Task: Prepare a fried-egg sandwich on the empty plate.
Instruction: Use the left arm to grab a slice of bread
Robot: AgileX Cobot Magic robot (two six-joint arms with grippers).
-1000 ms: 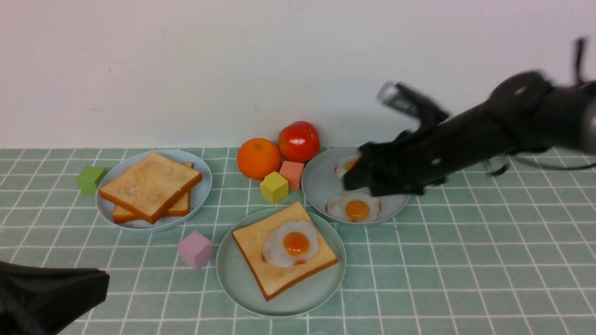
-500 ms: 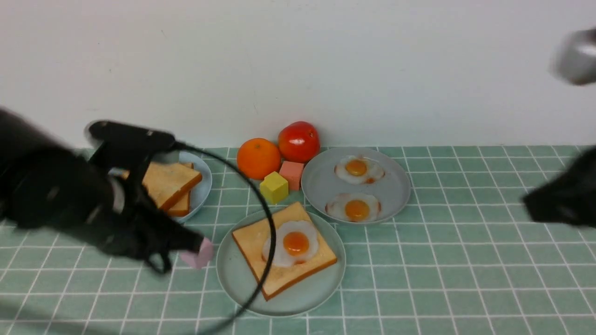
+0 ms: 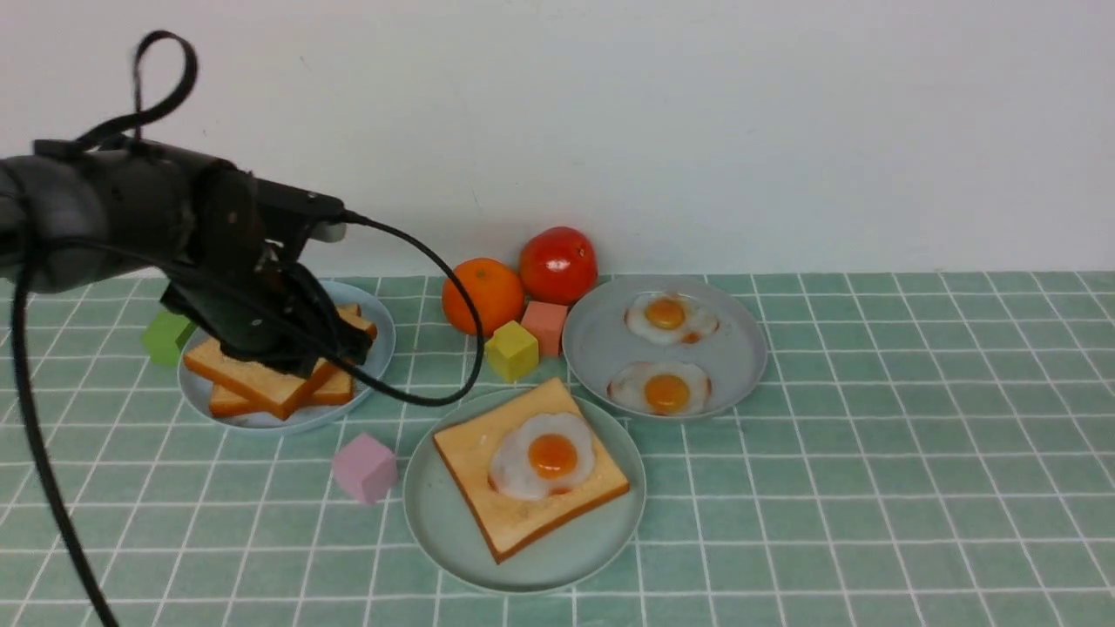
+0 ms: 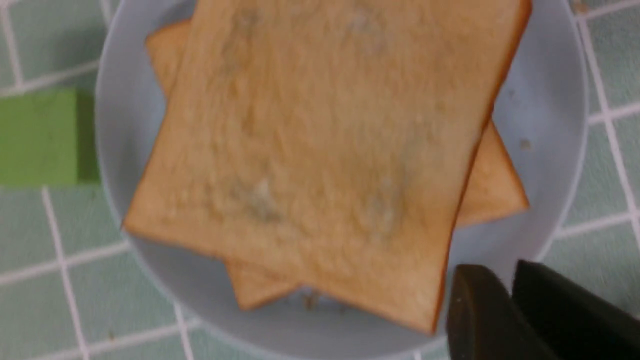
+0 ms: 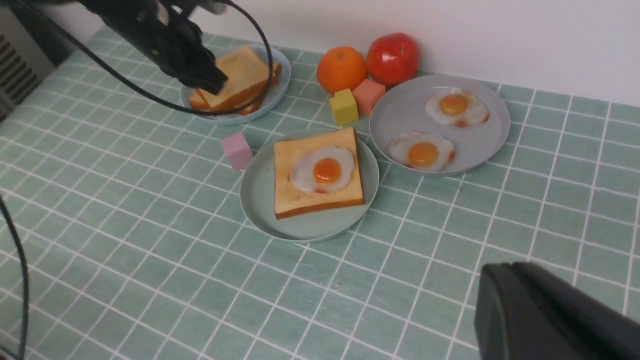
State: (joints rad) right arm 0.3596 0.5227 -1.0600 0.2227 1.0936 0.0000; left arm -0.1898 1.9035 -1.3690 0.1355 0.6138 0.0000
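Observation:
The mint-green plate (image 3: 435,522) sits front centre and holds one toast slice (image 3: 488,509) with a fried egg (image 3: 544,457) on top. Two more toast slices (image 3: 261,383) are stacked on the light-blue plate (image 3: 379,348) at the left. My left gripper (image 3: 344,353) hovers just over this stack. In the left wrist view the left gripper (image 4: 502,272) is slightly open beside a corner of the top slice (image 4: 320,150), holding nothing. My right gripper (image 5: 500,272) is shut, empty, high over bare table at the near right and outside the front view.
The grey-blue plate (image 3: 601,348) at the back right holds two fried eggs (image 3: 671,318). An orange (image 3: 483,296), a tomato (image 3: 558,264), a yellow cube (image 3: 511,350) and a salmon cube (image 3: 547,324) stand between the plates. A pink cube (image 3: 364,468) and a green cube (image 3: 165,338) lie near the toast plate. The left arm's cable (image 3: 466,348) loops down.
My right arm pulled back from the egg plate and left the front view. My left arm swung in from the near left and down over the toast stack.

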